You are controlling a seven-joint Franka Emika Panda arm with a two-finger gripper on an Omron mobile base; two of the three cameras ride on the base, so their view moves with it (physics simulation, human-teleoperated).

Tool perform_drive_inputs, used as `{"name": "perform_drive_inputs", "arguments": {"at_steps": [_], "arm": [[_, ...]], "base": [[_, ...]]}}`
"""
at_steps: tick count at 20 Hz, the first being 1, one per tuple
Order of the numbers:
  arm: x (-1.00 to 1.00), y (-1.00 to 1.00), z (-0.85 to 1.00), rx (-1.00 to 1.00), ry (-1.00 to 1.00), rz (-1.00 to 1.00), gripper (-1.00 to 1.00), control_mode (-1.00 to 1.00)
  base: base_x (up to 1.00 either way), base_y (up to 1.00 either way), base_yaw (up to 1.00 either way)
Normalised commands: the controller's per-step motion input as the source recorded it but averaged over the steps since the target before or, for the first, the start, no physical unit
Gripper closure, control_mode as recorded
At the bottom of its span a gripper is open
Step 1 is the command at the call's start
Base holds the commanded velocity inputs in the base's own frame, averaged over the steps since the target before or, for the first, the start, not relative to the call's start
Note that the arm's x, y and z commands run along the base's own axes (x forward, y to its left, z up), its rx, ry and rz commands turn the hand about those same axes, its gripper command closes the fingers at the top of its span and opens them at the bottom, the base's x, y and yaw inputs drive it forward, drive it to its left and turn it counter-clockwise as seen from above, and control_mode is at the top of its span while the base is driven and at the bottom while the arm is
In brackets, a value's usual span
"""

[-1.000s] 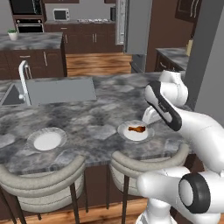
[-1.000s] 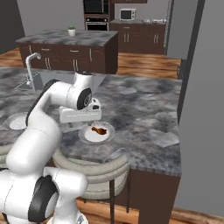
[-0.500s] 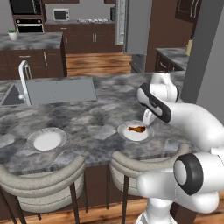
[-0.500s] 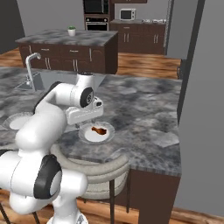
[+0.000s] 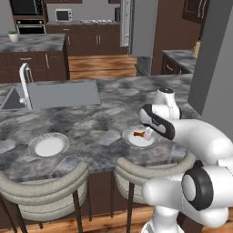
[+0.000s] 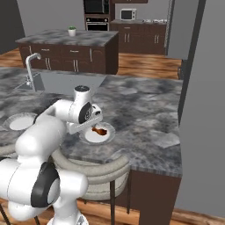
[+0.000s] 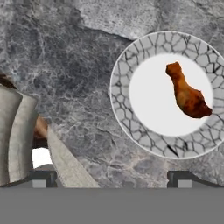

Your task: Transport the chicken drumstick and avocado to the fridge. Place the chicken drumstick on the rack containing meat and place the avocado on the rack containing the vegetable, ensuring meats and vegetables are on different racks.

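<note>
The chicken drumstick [image 5: 142,133] [image 6: 100,131] [image 7: 188,94], a small orange-brown lump, lies on a white plate with a crackled rim [image 5: 131,139] [image 6: 89,137] [image 7: 127,87] near the counter's front edge. My gripper [image 5: 148,132] [image 6: 94,127] [image 7: 111,179] hangs just above the plate, pointing down, open and holding nothing. In the hand view the drumstick sits up and to the right of the fingertips. The pale grey fridge [image 5: 143,27] [image 6: 180,26] stands far back across the kitchen. The avocado and the fridge racks are out of view.
A second white plate [image 5: 45,144] [image 6: 19,122] sits to the left on the grey marble counter [image 5: 100,123]. Behind it are a sink [image 5: 59,93] and faucet [image 5: 25,84]. Two stools [image 5: 45,191] [image 5: 150,170] press against the front edge. A grey column [image 5: 214,68] rises at right.
The hand has come down and nearer over the drumstick's plate, and the arm has folded lower. The jaws stayed open. The drumstick and plates have not moved.
</note>
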Motion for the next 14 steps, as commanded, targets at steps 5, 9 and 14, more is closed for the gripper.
{"name": "perform_drive_inputs", "arguments": {"at_steps": [5, 9, 14], "arm": [[0.54, 0.0, -0.23, 0.0, 0.02, 0.0, -1.0, -1.0], [0.53, 0.0, -0.02, 0.0, 0.0, 0.0, -1.0, -1.0], [0.41, 0.0, -0.07, 0.0, 0.03, 0.0, -1.0, -1.0]], "base": [[0.0, 0.0, 0.0], [0.0, 0.0, 0.0], [0.0, 0.0, 0.0]]}}
